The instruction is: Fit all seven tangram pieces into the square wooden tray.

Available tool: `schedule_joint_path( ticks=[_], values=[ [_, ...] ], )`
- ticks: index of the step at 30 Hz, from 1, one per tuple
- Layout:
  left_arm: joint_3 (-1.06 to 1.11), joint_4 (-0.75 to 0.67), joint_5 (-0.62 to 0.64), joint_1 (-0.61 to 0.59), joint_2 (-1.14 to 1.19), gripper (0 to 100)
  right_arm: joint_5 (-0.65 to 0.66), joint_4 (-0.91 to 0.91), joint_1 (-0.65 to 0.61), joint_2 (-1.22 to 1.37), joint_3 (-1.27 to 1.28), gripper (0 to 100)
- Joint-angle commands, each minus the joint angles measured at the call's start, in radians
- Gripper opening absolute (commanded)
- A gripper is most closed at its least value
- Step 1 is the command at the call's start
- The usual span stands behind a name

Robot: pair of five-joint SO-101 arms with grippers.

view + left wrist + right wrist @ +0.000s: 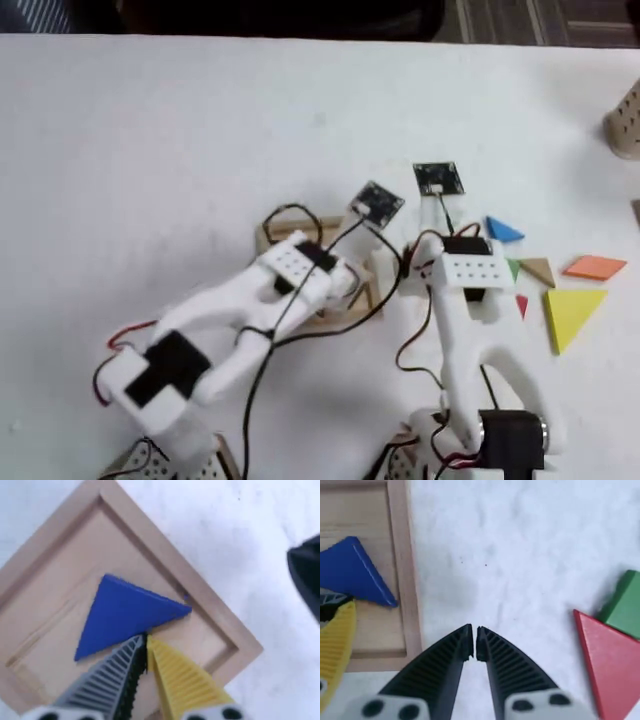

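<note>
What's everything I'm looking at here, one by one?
wooden tray: one, light wood, on the white table
large blue triangle: one, inside the tray
loose pieces: six, on the table right of the tray: small blue triangle, green piece, tan triangle, orange parallelogram, red triangle, yellow triangle
perforated object: one, beige, table's far right edge
left gripper: grey and yellow, shut, tip at the large blue triangle's edge
right gripper: black, shut, over bare table

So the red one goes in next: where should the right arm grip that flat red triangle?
Probably from straight above, jaws pinching the red triangle at its free corner nearest the square wooden tray: it lies flat, and the green piece crowds the edge beyond.
</note>
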Motion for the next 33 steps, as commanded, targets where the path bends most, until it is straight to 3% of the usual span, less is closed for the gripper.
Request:
schedule_joint_path(
  ticks=[1,17,24,30,33],
  values=[
    [-0.123,-0.023,0.015,-0.030,0.036,2,0.002,-0.015,0.030,-0.015,-0.037,1.8],
    [-0.351,-0.021,0.017,-0.099,0.197,2,-0.031,-0.016,0.058,-0.007,-0.054,1.8],
    [-0.348,0.133,0.015,-0.122,0.099,2,-0.034,-0.016,0.058,-0.007,-0.054,1.8],
    [-0.311,0.005,0.017,-0.222,0.173,2,-0.034,-0.016,0.058,-0.007,-0.052,1.8],
    [-0.391,0.032,0.040,-0.220,0.222,2,-0.034,-0.016,0.058,-0.007,-0.052,1.8]
  ],
)
